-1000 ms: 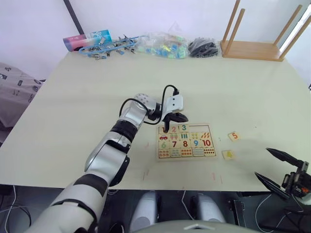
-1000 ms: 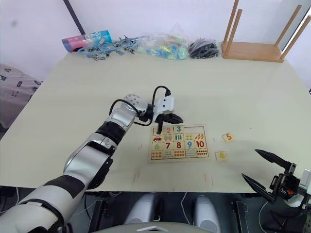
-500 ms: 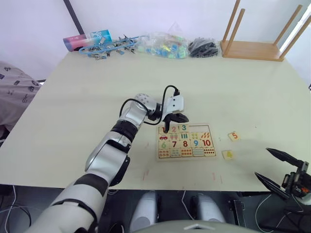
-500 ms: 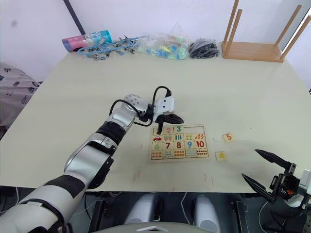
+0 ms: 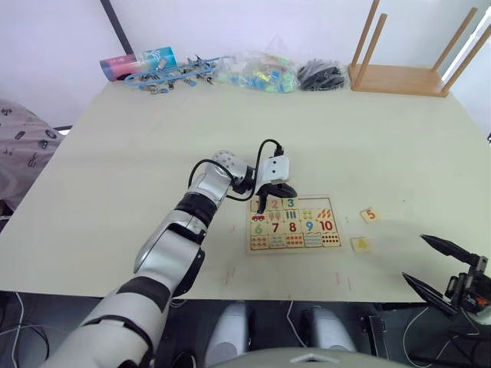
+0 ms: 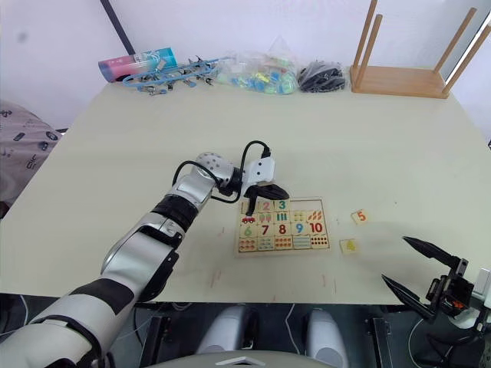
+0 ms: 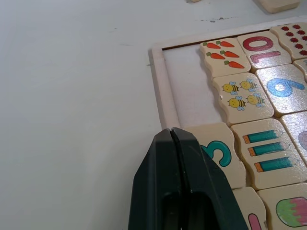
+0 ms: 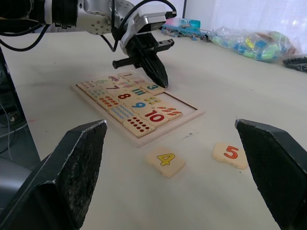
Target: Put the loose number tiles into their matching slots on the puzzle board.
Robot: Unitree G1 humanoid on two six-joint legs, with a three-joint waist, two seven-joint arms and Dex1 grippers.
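Near frame centre in the eye views, on a pale table [image 5: 115, 153], lies the puzzle board [image 5: 293, 224], with the left gripper [image 5: 263, 201] poised at its upper left corner, fingers pressed together with no gap and nothing between them, tips at the board's far edge by the green 3 tile [image 7: 217, 152]. Beside that tile, two bare slots [image 7: 189, 91] of plain wood along the top row, next to the carrot picture tile [image 7: 223, 55] and the bee tile [image 7: 242, 95]. Also seated in that top row, the pink 2 tile [image 5: 275, 204]; below it, the lower rows filled with 6 to 10 and the counting pictures. Right of the board, off it on the table, the orange 5 tile [image 5: 370, 215] and, just below it in the frame, the yellow 4 tile [image 5: 359, 244], apart from each other. At lower right, over the table near its front edge, the right gripper [image 5: 430, 264] with fingers spread wide and empty. Along the top of the frame, a bag of coloured pieces [image 5: 257, 70], a pink-and-blue tube [image 5: 136, 61] and an upturned wooden stool [image 5: 406, 54].
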